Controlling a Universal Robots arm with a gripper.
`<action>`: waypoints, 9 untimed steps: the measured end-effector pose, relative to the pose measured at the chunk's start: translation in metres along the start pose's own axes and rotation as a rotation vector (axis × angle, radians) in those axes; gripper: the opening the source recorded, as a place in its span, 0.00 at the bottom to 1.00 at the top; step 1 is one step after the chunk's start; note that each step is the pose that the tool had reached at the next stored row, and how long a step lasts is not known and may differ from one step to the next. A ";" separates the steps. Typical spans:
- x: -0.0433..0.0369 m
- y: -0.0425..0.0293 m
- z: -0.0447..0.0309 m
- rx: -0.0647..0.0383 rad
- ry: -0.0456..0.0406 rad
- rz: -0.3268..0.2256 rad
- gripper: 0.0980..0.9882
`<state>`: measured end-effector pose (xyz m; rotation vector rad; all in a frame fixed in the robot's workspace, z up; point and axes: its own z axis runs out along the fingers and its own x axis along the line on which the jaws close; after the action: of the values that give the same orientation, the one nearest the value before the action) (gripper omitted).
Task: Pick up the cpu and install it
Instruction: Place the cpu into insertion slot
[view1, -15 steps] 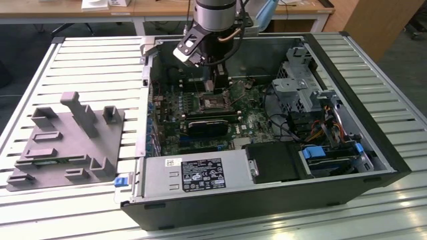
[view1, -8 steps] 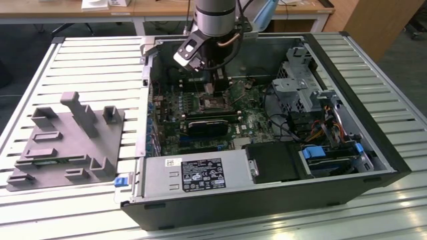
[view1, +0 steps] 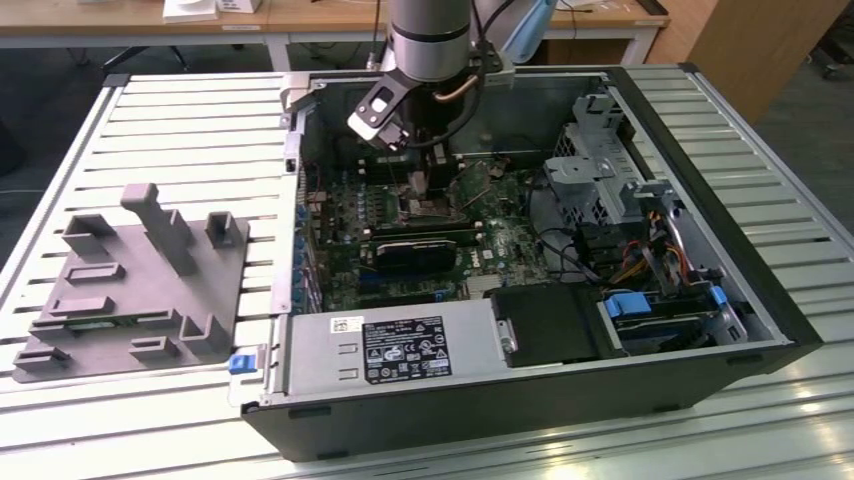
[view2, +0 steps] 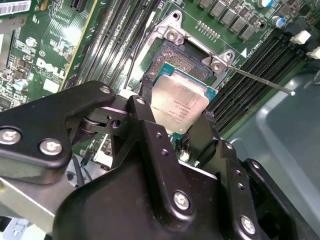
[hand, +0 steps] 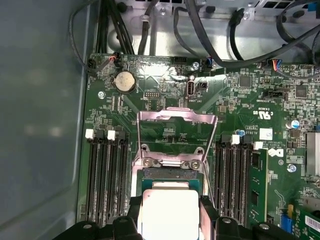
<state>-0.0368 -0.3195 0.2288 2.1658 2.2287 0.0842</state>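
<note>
The cpu (view2: 182, 102), a flat square chip with a pale silver top, sits between the black fingers (view2: 145, 112) of my gripper (view2: 177, 120), which is shut on its two sides. It hangs slightly tilted over the near part of the open motherboard socket (view2: 172, 57); I cannot tell whether it touches. In the first wrist view the cpu (hand: 170, 220) lies just below the socket (hand: 172, 175), held by the gripper (hand: 170, 207). In the exterior view the gripper (view1: 424, 185) reaches down into the computer case over the socket (view1: 434, 208).
The socket's metal load plate (hand: 177, 117) is flipped open and its thin lever (view2: 260, 80) sticks out sideways. Memory slots (hand: 107, 175) flank the socket. A grey fixture block (view1: 134, 290) stands at the exterior view's left. Cables and a drive cage (view1: 607, 160) crowd the case.
</note>
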 end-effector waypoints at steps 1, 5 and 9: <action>0.0000 0.0000 0.0008 0.000 0.0000 0.000 0.49; 0.0000 -0.0002 0.0025 0.000 0.0000 0.000 0.49; -0.0001 -0.0004 0.0059 0.000 -0.0002 0.005 0.49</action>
<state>-0.0368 -0.3195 0.2229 2.1708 2.2236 0.0841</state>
